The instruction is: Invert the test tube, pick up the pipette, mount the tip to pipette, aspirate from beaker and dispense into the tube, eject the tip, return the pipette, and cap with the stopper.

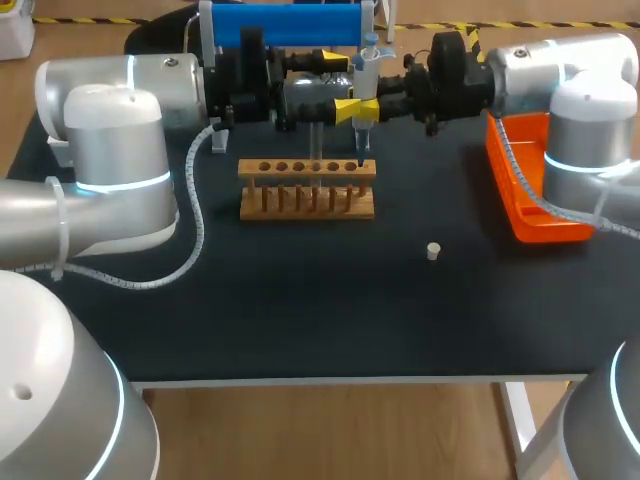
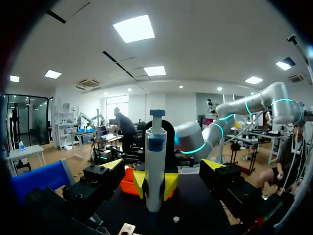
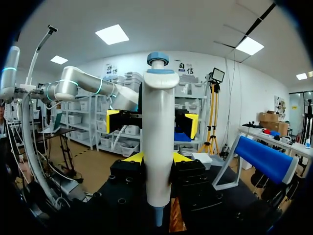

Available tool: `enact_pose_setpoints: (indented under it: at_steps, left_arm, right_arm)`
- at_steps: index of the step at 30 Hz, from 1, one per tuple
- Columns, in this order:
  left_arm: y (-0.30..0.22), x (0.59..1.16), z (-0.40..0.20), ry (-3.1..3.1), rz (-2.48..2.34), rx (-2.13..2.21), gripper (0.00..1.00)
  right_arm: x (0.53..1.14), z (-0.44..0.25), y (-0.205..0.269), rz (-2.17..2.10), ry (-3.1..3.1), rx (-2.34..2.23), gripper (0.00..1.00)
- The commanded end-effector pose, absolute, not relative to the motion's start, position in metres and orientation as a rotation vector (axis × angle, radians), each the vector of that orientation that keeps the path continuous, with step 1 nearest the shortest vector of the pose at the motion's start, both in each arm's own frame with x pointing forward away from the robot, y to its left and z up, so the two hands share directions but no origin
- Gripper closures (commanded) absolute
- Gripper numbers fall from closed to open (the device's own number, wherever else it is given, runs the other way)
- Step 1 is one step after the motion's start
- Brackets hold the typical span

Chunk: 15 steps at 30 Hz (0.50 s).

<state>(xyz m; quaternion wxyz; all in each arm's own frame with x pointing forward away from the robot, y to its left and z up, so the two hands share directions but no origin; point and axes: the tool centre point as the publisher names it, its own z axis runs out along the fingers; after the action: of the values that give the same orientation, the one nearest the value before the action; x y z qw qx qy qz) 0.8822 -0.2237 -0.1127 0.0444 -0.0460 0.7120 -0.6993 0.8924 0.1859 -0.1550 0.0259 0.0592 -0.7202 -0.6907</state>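
Note:
At the back middle of the table my right gripper (image 1: 357, 108) is shut on the white pipette (image 1: 367, 70), which stands upright. In the right wrist view its yellow tips clamp the pipette (image 3: 159, 137) from both sides, and the pipette's blue lower end (image 3: 157, 215) points down. That end hangs over the right end of the wooden tube rack (image 1: 307, 188). My left gripper (image 1: 333, 85) faces it, open. Its fingers (image 2: 113, 165) stand wide on either side of the pipette (image 2: 155, 166) without touching it. A clear tube (image 1: 316, 150) stands in the rack. The small white stopper (image 1: 433, 251) lies on the mat.
An orange tray (image 1: 530, 185) sits at the right under my right arm. A blue stand (image 1: 290, 25) is at the back edge behind both grippers. A cable (image 1: 195, 225) loops over the mat at the left.

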Motion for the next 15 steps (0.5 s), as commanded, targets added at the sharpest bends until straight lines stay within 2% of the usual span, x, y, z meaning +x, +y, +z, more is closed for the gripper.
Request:
enact_pose_setpoints:
  at_steps: [1, 15]
  left_arm:
    - [-0.223, 0.882, -0.112, 2.181, -2.135, -0.14, 0.0]
    - [-0.223, 0.882, -0.112, 2.181, -2.135, -0.14, 0.0]
  right_arm:
    - [0.895, -0.156, 0.195, -2.138, -2.216, 0.186, 1.0]
    - [0.896, -0.156, 0.206, -2.178, -2.212, 0.152, 1.0]
